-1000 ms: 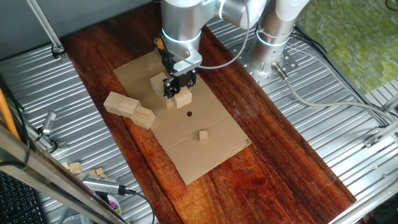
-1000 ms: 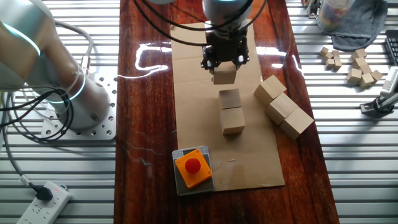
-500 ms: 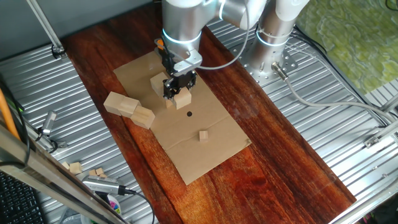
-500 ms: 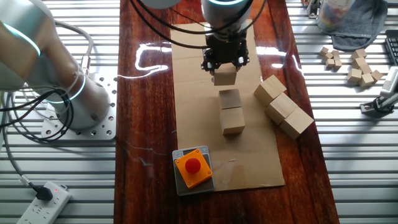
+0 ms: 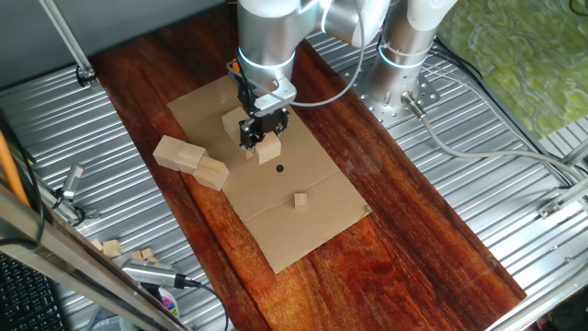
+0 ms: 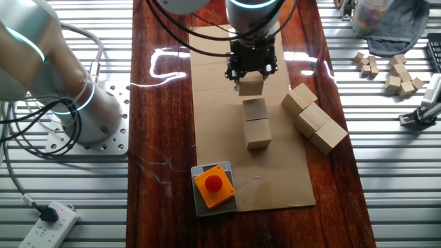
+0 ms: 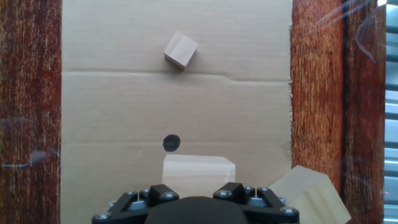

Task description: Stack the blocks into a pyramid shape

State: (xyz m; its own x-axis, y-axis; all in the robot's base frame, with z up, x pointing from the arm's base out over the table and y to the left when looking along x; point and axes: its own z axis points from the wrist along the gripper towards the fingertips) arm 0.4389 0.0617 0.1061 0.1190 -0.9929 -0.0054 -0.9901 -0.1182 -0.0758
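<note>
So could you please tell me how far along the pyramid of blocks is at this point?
Early on. Two blocks sit side by side in a row on the cardboard, a start on the base. The gripper holds a third block at the end of that row. Three more blocks lie loose at the cardboard's edge, so the base's last block and all upper layers remain.
</note>
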